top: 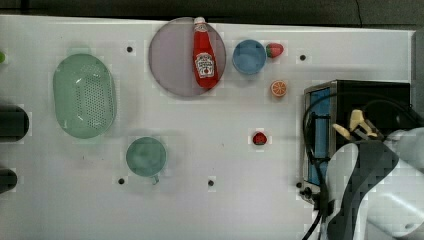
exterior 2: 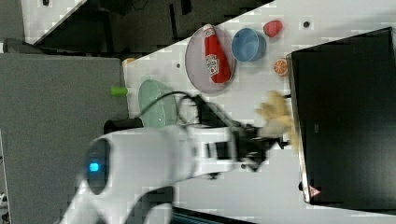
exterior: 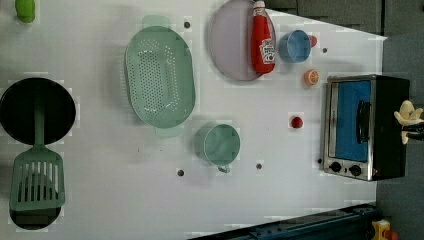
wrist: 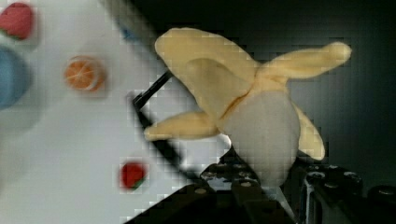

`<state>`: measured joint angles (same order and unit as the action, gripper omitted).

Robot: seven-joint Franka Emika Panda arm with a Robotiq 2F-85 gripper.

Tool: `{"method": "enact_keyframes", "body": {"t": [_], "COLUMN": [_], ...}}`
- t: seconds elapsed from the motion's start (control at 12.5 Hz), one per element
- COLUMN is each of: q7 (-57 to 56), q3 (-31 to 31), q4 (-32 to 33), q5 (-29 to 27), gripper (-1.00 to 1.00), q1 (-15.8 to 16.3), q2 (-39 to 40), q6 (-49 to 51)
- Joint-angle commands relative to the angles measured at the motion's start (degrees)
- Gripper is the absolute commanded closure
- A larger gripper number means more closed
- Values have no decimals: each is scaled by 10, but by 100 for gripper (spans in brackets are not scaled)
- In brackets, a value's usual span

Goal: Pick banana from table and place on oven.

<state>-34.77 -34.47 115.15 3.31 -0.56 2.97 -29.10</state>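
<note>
I have the gripper point(wrist: 261, 186) clenched on the banana point(wrist: 252, 112), a half-peeled toy with cream flesh and yellow peel flaps splayed out. In the top view the gripper point(top: 364, 131) holds the banana point(top: 356, 123) over the black top of the toaster oven point(top: 385, 95), not resting on it. In the left view the banana point(exterior: 409, 116) sits at 3 o'clock of the oven point(exterior: 387, 100). From the oven in the top view I log the orange slice point(top: 279, 88) at 10 o'clock, a strawberry point(top: 259, 138) on the white table point(top: 210, 150) at 9 o'clock. Ketchup bottle point(top: 204, 55) lies on the grey plate point(top: 170, 60); blue bowl point(top: 249, 56) just beside it.
</note>
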Motion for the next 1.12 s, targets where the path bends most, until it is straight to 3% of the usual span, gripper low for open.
{"method": "enact_keyframes", "body": {"t": [0.08, 0.4, 0.88, 0.96, 1.12], "q7": [-161, -207, -208, -208, -208], "q3": [-27, -50, -48, -48, -46], "q4": [-17, -17, -24, -33, -61], "q5": [-16, -19, -19, -18, -17], "gripper": [51, 45, -86, -100, -100], "q1": [-3, -5, -3, -2, 5], "q2": [23, 74, 73, 71, 60], "q6": [-58, -79, -83, -79, -65]}}
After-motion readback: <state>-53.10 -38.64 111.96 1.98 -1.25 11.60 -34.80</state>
